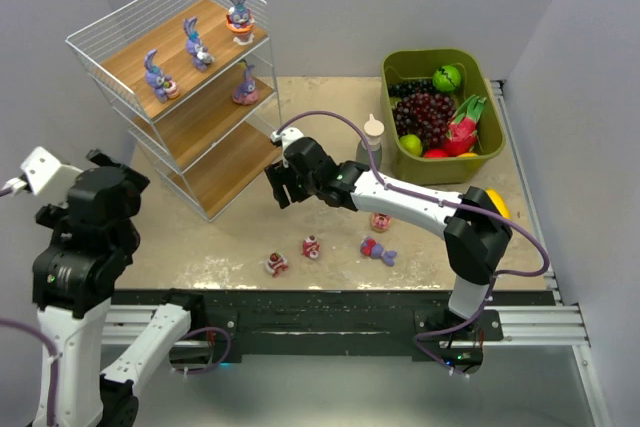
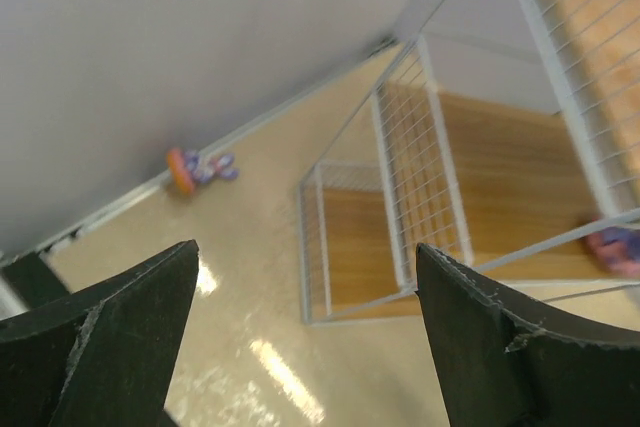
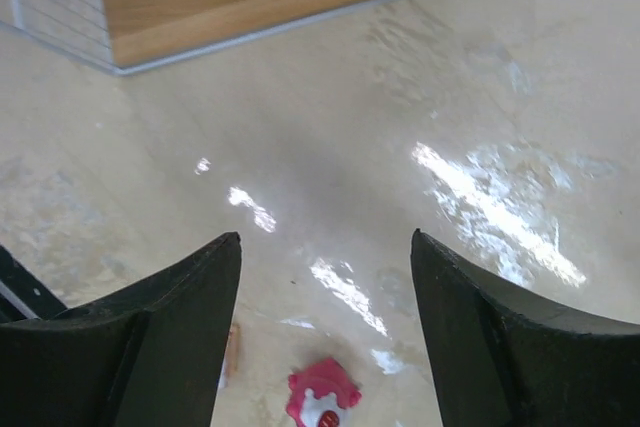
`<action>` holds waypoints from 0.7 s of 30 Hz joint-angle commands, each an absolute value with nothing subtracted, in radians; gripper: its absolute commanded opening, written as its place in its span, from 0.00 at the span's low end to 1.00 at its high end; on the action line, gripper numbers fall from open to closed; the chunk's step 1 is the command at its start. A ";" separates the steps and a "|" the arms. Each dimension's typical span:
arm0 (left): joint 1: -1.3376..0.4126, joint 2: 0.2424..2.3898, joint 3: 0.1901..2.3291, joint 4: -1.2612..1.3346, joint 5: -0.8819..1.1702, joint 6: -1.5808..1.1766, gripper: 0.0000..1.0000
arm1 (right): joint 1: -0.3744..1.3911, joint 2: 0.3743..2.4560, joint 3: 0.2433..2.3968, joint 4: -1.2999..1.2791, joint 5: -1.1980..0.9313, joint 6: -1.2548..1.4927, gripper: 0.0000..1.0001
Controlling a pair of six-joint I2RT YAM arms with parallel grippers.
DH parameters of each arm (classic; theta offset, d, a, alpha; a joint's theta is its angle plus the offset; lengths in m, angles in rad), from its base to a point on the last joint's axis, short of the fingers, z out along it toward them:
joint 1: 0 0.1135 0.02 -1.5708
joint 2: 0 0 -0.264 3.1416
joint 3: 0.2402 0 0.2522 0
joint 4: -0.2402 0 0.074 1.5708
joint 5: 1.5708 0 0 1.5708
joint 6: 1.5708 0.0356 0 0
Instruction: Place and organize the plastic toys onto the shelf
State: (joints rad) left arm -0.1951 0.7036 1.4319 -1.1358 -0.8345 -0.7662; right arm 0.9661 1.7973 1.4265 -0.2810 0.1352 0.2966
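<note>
Currently the right gripper [image 3: 325, 267] hangs low over the table [image 1: 230, 237], just in front of the lowest board of the shelf [image 1: 110, 37]. Its jaws are spread apart with nothing between them. The left gripper [image 2: 305, 267] is raised off to the left of the shelf, well above the table. Its fingers stand wide and it is just as empty.

Four of the plastic toys are on the shelf. On the top board a far bunny [image 1: 240, 17] stands on a pink base, with a middle bunny [image 1: 195, 44] and a near bunny [image 1: 157, 75] in a slanting row toward the front. A fourth bunny [image 1: 245, 85] stands at the right end of the middle board. The lowest board is bare wood.

Four more toys lie on the table near the front edge. The left cake piece [image 1: 276, 264] and the right cake piece [image 1: 312, 246] sit close together, apart from the gripper. A purple lying bunny [image 1: 378, 250] rests to their right, and just beyond it a pink toy [image 1: 380, 222] is half hidden under the right forearm. The right wrist view shows one such red-and-white piece [image 3: 322, 394] on the table below the gap between the fingers, untouched. Which of the two it is cannot be told.

At the far right an olive-green bin [image 1: 440, 169] holds grapes [image 1: 430, 112], a green apple [image 1: 447, 78] and a dragon fruit [image 1: 465, 132]. A small pale bottle [image 1: 373, 132] stands just left of it.
</note>
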 commanded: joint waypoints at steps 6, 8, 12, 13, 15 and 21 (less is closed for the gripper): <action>-0.196 0.637 1.172 -1.296 -0.911 -1.230 0.91 | 0.907 1.675 1.298 -0.351 0.107 0.351 0.73; -0.196 0.626 1.126 -1.267 -0.923 -1.201 0.91 | 0.891 1.664 1.272 -0.348 0.098 0.347 0.73; -0.196 0.702 1.101 -1.246 -0.950 -1.131 0.91 | 0.871 1.661 1.267 -0.367 0.097 0.336 0.73; -0.196 0.721 1.101 -1.236 -0.948 -1.112 0.91 | 0.865 1.660 1.266 -0.368 0.094 0.337 0.73; -0.196 0.765 1.097 -1.185 -0.940 -1.051 0.91 | 0.859 1.655 1.262 -0.365 0.086 0.334 0.73; -0.057 0.822 0.999 -1.021 -0.829 -0.889 0.93 | 0.844 1.655 1.262 -0.376 0.083 0.331 0.73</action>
State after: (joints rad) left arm -0.1600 0.8181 1.0760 -1.1828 -0.8825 -1.0267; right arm 0.8509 1.6924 1.2675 -0.3691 0.1040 0.3325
